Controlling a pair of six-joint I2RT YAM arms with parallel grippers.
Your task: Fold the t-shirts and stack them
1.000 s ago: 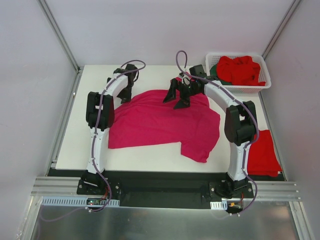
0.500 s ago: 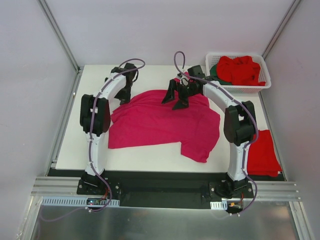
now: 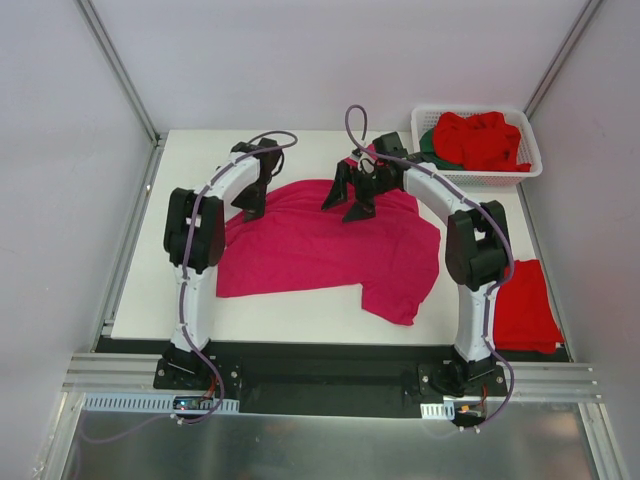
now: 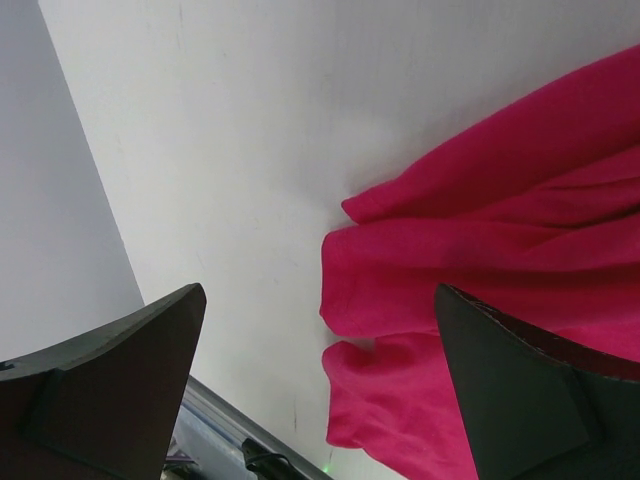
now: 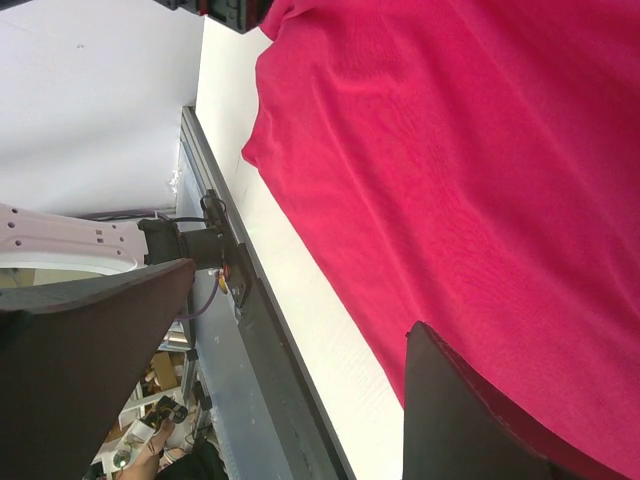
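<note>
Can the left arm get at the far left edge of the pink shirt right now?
Probably yes. The left gripper hangs open right over the rumpled far-left edge of the magenta shirt. Nothing lies between them, and the right gripper stands apart, further along that edge.

A white tabletop [image 3: 190, 150] fills the middle of a small booth. Behind the tabletop stands a plain pale grey back wall [image 3: 330, 60], and similar grey panels close off its left side [image 3: 50, 200] and right side [image 3: 600, 200]. A slanted aluminium post [image 3: 118, 70] rises from the tabletop's far left corner, and a second post [image 3: 562, 60] from its far right corner. Along the tabletop's near edge runs a black strip [image 3: 330, 360], then a silver slotted rail [image 3: 110, 375], then a brushed metal sheet [image 3: 330, 440]. The light is soft and even, with only faint shadows on the tabletop.
</note>
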